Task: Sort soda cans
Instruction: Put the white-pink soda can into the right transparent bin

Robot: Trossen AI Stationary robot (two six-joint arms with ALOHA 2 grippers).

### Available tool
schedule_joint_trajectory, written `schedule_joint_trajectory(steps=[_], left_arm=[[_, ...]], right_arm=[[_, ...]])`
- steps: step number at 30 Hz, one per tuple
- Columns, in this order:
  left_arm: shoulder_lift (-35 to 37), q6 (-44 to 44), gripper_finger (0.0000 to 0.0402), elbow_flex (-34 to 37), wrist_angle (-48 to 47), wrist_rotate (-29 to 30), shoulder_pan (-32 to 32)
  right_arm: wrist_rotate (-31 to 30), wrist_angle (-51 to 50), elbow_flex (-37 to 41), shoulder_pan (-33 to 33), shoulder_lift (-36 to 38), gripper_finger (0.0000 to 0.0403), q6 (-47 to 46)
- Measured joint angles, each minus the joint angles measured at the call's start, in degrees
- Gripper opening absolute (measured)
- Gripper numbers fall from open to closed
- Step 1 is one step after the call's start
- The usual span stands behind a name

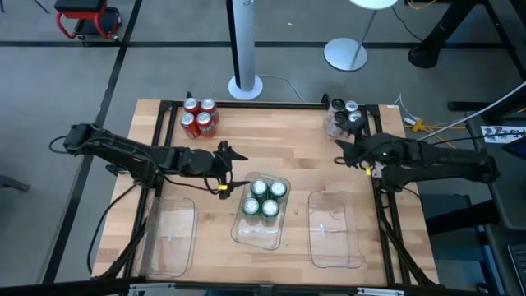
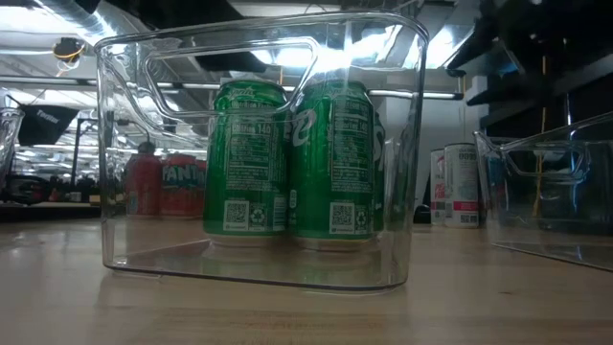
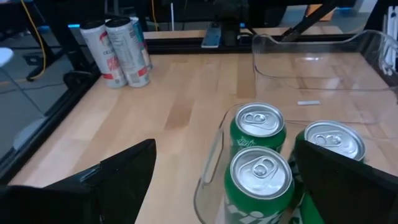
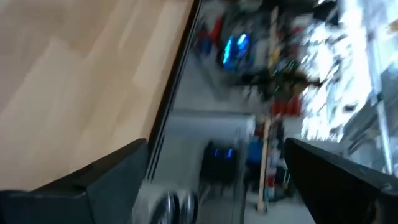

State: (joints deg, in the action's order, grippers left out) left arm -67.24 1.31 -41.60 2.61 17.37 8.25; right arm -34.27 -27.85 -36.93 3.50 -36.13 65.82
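Four green cans stand upright in the middle clear tray; they also show in the low view and the left wrist view. Four red cans stand at the table's far left. Several silver-grey cans stand at the far right, also seen in the left wrist view. My left gripper is open and empty, just left of the middle tray, and shows in its wrist view. My right gripper is open and empty in its wrist view, near the silver-grey cans.
An empty clear tray lies at the near left and another at the near right. Bare wood lies between the can groups at the table's middle. A black frame runs along the table's edges. A lamp post base stands beyond the far edge.
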Motion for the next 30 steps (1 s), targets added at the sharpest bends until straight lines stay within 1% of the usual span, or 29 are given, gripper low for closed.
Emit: schedule_joint_trajectory(steps=[1,3,6,10,11,13,16,19,20,21,23,25,27,30], left_arm=[[0.0,-0.2,0.0371,0.0,0.0,0.0,0.0],[0.0,-0.8,0.0371,0.0,-0.1,0.0,0.0],[0.0,-2.1,0.0371,0.0,-0.1,0.0,0.0],[0.0,-3.6,0.0371,0.0,-0.5,-0.2,0.0],[0.0,-4.0,0.0371,0.0,-0.5,-0.2,0.0],[0.0,-4.9,0.0371,0.0,-0.5,-0.2,0.0],[0.0,-6.1,0.0371,0.0,-0.7,-0.2,0.0],[0.0,-6.6,0.0371,0.0,-0.8,-0.2,0.0],[0.0,-6.8,0.0371,0.0,-0.9,-0.2,0.0],[0.0,-7.2,0.0371,0.0,-1.1,-0.2,0.0],[0.0,-7.9,0.0371,0.0,-1.5,-0.2,0.0],[0.0,-8.0,0.0371,0.0,-1.9,-0.2,0.0],[0.0,-8.0,0.0371,0.0,-2.1,-0.2,0.0],[0.0,-8.3,0.0371,0.0,-2.0,-0.2,0.0]], right_arm=[[-1.0,-2.9,-2.2,0.1,-1.4,0.0376,-1.3],[-1.1,-7.5,-5.7,0.6,-3.6,0.0376,-3.3],[-0.4,-9.0,-8.4,0.7,-5.2,0.0376,-4.0],[6.2,-9.3,-8.9,0.7,-6.5,0.0376,-4.1],[6.6,-9.3,-8.9,0.7,-6.9,0.0376,-4.1],[5.9,-9.5,-8.9,0.7,-7.7,0.0376,-5.6],[6.7,-9.5,-8.9,0.7,-8.3,0.0376,-7.2],[6.9,-10.3,-8.9,0.6,-8.5,0.0376,-11.2],[5.7,-10.9,-8.9,0.8,-8.8,0.0376,-13.2],[2.9,-12.1,-8.9,1.2,-9.2,0.0376,-15.6],[-1.9,-16.0,-8.9,3.0,-9.7,0.0376,-19.2],[-3.2,-18.4,-8.9,5.9,-10.0,0.0376,-21.4],[-2.6,-19.5,-8.9,9.4,-10.4,0.0376,-22.3],[1.7,-18.2,-8.9,14.9,-11.2,0.0376,-22.0]])
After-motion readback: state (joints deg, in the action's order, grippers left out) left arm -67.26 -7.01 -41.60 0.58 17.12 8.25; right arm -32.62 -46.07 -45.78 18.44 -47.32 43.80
